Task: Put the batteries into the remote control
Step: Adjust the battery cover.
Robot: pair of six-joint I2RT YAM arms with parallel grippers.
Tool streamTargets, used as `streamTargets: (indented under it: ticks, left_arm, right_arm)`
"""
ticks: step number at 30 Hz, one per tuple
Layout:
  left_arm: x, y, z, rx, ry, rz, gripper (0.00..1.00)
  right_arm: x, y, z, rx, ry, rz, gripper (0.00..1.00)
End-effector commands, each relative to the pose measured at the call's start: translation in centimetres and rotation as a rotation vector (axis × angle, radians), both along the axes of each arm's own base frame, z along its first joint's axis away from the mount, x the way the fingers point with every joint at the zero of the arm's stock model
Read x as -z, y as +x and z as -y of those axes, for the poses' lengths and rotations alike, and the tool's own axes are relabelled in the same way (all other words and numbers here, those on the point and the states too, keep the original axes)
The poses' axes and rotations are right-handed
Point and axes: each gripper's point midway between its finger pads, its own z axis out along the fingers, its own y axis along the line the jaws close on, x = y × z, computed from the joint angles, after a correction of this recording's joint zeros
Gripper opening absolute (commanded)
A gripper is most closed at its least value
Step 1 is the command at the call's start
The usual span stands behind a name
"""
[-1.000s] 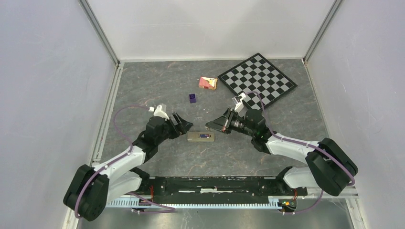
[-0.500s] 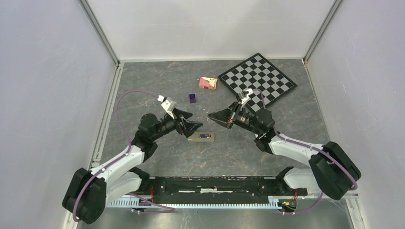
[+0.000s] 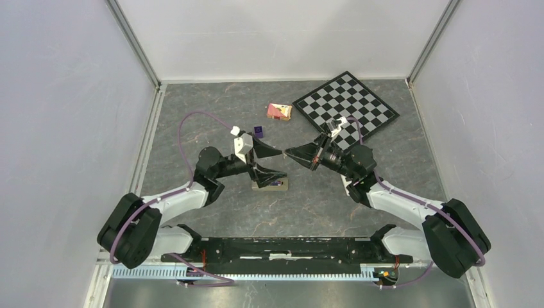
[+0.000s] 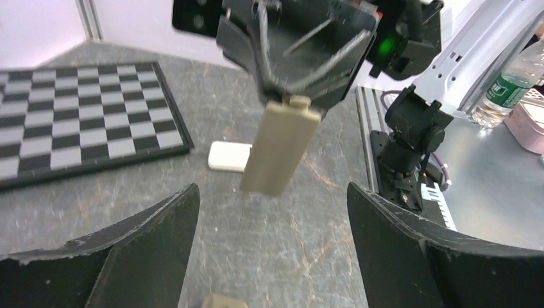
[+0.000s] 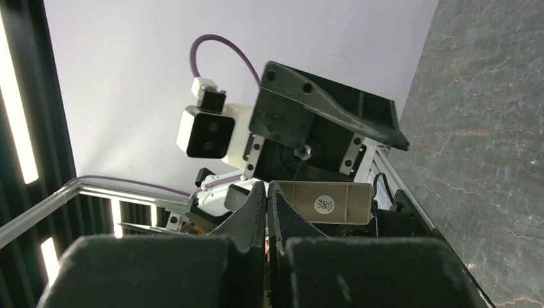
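Grey table [image 3: 212,109]: remote control [image 3: 272,185] lies by the wide-open left gripper [image 3: 281,165], right gripper [image 3: 289,154] pinching its tan cover [image 4: 280,151]; refitting step judged in hand, needing alignment.

Top external: high above and behind the arm bases [image 3: 276,247], which sit at bottom of frame. It looks down on the whole bench [image 3: 212,122] from far off.

Left wrist: close and low, looking across the bench between its own fingers [image 4: 147,244] at the right pincer [image 4: 292,96], upper centre.

Right wrist: close, tilted, facing the left wrist camera [image 5: 206,131], left of centre.

Chessboard [image 3: 346,106]: shared by the top and left wrist views.
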Motion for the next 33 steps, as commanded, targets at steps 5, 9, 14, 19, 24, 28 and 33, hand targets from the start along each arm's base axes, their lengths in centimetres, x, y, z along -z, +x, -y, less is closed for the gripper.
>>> streamTargets:
  ticks: [5, 9, 14, 19, 24, 28, 33]
  left_arm:
    - [-5.0, -0.7, 2.2, 0.076, -0.06, 0.267, 0.82]
    - [-4.5, -0.9, 2.7, 0.089, -0.032, 0.268, 0.74]
    - [-4.0, -0.7, 2.6, 0.075, -0.017, 0.275, 0.62]
    - [-4.1, -0.1, 2.5, 0.035, -0.014, 0.278, 0.44]
    - [-4.4, 0.8, 2.0, -0.03, -0.014, 0.3, 0.3]
    - [-4.2, 0.5, 1.8, -0.024, 0.014, 0.309, 0.24]
    - [-2.7, 0.5, 1.5, 0.002, 0.152, 0.343, 0.23]
  right_arm:
    - [-3.0, -1.0, 0.2, -0.037, 0.064, 0.047, 0.0]
    - [-3.6, -1.2, 0.3, -0.045, 0.094, 0.044, 0.0]
    - [-4.0, -1.3, 0.5, -0.04, 0.114, 0.046, 0.0]
    - [-3.8, -1.4, 0.5, -0.048, 0.107, 0.043, 0.0]
    - [-2.8, -1.1, 0.4, -0.025, 0.059, 0.047, 0.0]
    - [-2.1, -0.7, 0.2, -0.008, 0.009, 0.061, 0.0]
    - [0.2, 0.9, 0.3, 0.062, -0.178, 0.129, 0.73]
